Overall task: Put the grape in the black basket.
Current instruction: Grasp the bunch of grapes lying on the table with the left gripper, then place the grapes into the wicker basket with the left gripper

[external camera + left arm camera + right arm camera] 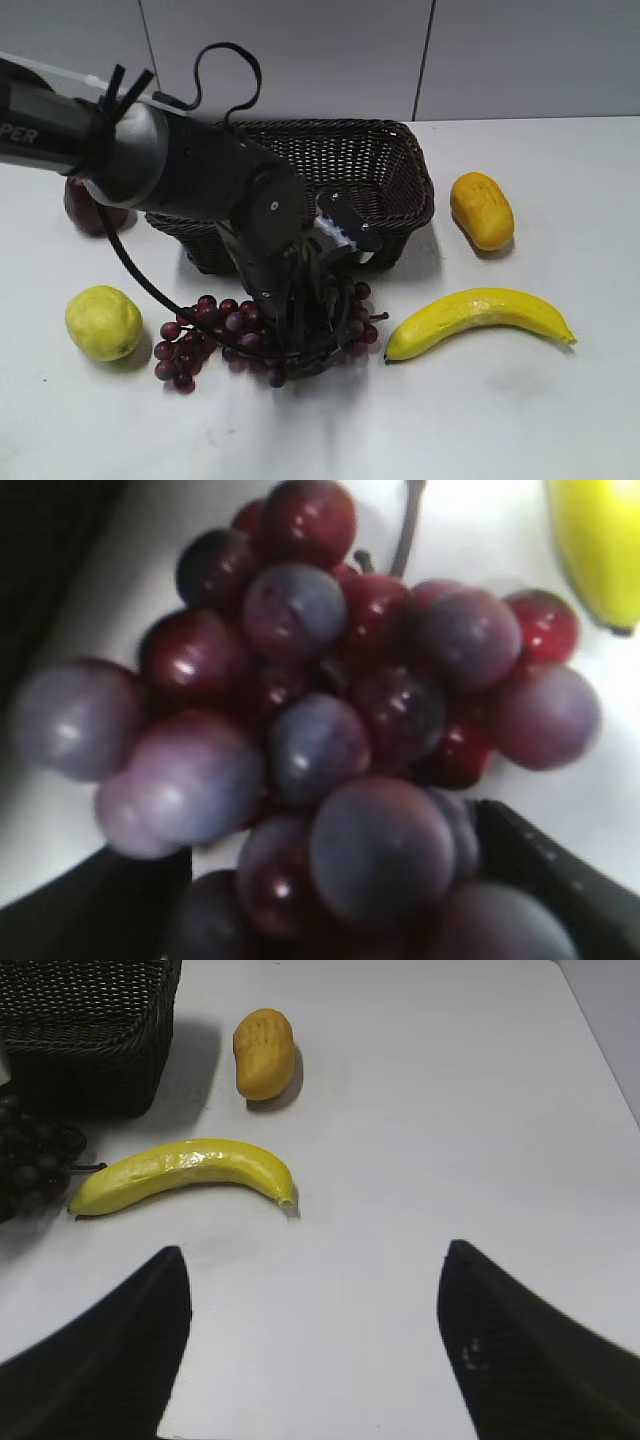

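The grape lies on the white desk, just in front of the black basket, with a lemon to its left and a banana to its right. The left gripper is lowered over the right end of the bunch. In the left wrist view, its fingers are seen set wide on either side of the fruit, not yet closed on it. The right gripper is held well apart from the work, its fingers spread wide over bare desk.

For a sound grasp, the fingers should be closed across the thickest part of the bunch, near the stem, so that several berries are trapped together. Closing force should probably be kept moderate, since single berries may slip or detach. The bunch should be lifted straight up before being carried over the basket rim, as the hanging left end is likely to swing and catch on the wicker.
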